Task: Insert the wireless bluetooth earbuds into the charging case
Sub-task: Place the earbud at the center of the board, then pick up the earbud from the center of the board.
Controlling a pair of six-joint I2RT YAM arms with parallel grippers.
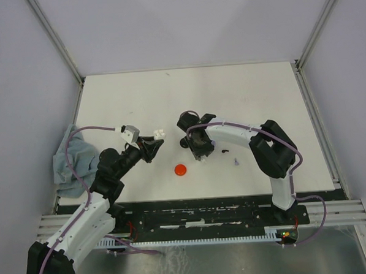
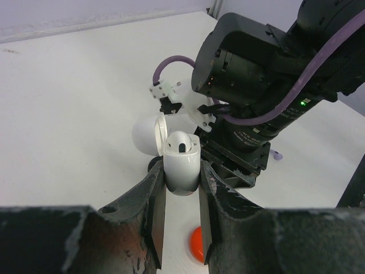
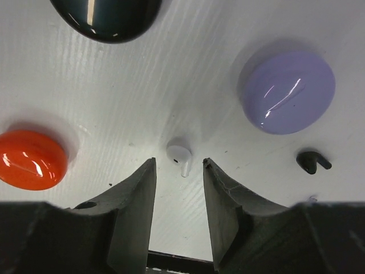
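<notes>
Left end effector is clamped on the white charging case, lid open, with one bud seated; the second socket isn't clearly visible. Right end effector is partly spread and holds nothing, and the loose white earbud lies on the counter just past its tips, roughly centred. I'd drop straight down, pinch across the bud's head rather than the stem, and close slowly so it doesn't squirt out.
</notes>
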